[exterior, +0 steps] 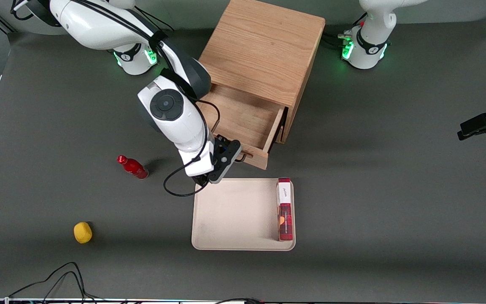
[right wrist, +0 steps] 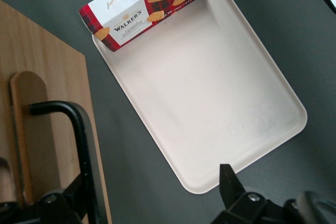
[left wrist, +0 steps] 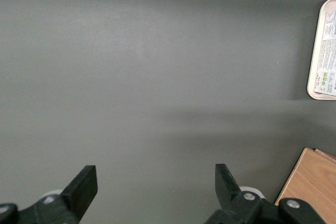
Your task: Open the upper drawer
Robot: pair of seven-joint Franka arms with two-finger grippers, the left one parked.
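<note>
The upper drawer [exterior: 243, 118] of the light oak cabinet [exterior: 264, 50] stands pulled out toward the front camera, its shallow plain-wood box empty. Its front [exterior: 256, 159] carries a thin black bar handle [right wrist: 79, 129] over a wooden rail [right wrist: 31, 129]. My right gripper [exterior: 230, 157] hangs just in front of the drawer front, between it and the tray. In the right wrist view the gripper [right wrist: 152, 187] is open and empty. One finger [right wrist: 71, 198] lies right beside the handle bar. The other finger [right wrist: 229, 182] is over the tray's corner. Mostly dark table shows between them.
A beige tray [exterior: 226, 211] lies nearer the front camera than the drawer, with a red tartan Walkers biscuit box [exterior: 284, 209] on its edge. A red bottle [exterior: 133, 167] and a yellow object [exterior: 82, 232] lie toward the working arm's end. Cables trail along the front edge.
</note>
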